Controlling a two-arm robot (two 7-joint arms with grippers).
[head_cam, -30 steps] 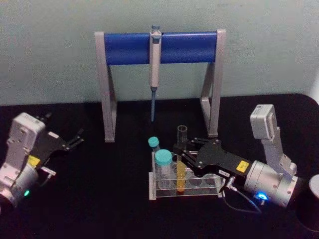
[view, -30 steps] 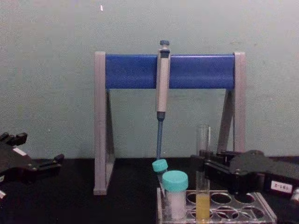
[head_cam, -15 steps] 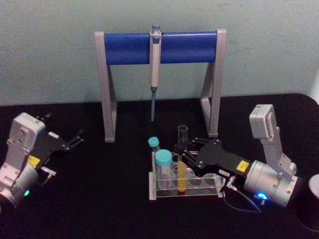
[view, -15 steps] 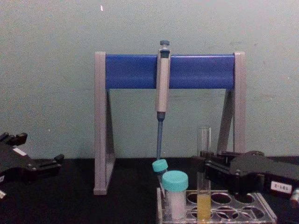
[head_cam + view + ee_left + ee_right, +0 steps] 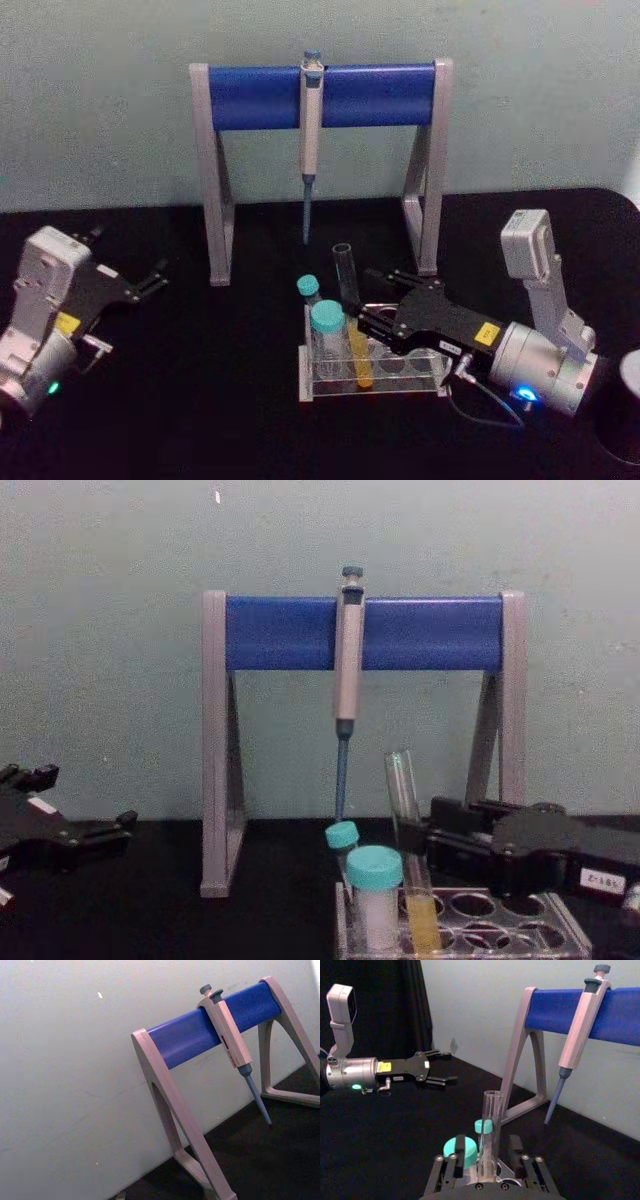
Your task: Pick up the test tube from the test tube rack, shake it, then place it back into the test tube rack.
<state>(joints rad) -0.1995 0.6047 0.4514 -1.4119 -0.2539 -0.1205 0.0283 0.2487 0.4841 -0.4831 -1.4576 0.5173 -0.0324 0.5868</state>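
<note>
Head view: right end effector [image 5: 362, 322] opening around long thin clear glass test tube [image 5: 351, 310], fingers releasing its middle. Yellow-orange liquid in tube's lower part. Tube tilted, top leaning to the robot's left, bottom down inside low clear plastic test tube rack [image 5: 372, 385] on black worktop [image 5: 220, 400], just beside two teal-capped tubes [image 5: 327, 330]. Tube's middle hidden behind black fingers. Left end effector [image 5: 150, 281] parked well apart, fingers spread open, holding nothing.
</note>
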